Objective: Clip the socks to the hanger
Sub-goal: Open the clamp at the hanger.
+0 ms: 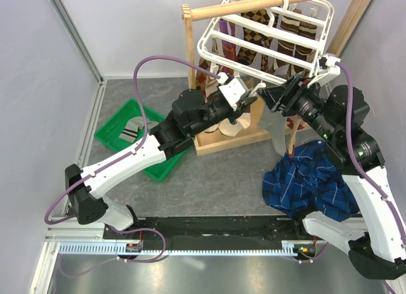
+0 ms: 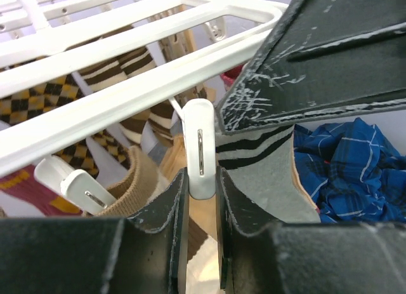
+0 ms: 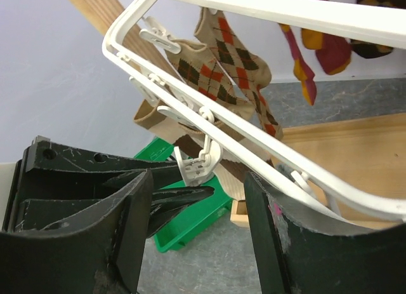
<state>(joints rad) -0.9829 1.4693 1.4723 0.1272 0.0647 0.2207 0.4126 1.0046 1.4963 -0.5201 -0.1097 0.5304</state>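
Observation:
The white hanger (image 1: pixel 209 49) hangs from the wooden rail, and its bars (image 2: pixel 127 91) and rim (image 3: pixel 285 8) fill the wrist views. My left gripper (image 1: pixel 252 97) (image 2: pixel 202 180) is shut on one dangling white clip (image 2: pixel 202 154) (image 3: pixel 202 166) under the near edge. A grey sock with a dark striped cuff (image 1: pixel 279 132) (image 2: pixel 273 173) hangs just right of that clip, its top hidden behind my right gripper (image 1: pixel 274 96) (image 3: pixel 198 183). The right jaws stand wide apart around the clip. A tan ribbed sock (image 2: pixel 136 180) hangs to the left.
Brown argyle socks (image 1: pixel 254 33) (image 3: pixel 222 65) hang clipped at the hanger's far side. The wooden stand (image 1: pixel 190 59) surrounds it. A blue plaid cloth (image 1: pixel 311 180) (image 2: pixel 355 167) lies under the right arm. A green bin (image 1: pixel 127 132) (image 3: pixel 196 224) sits left.

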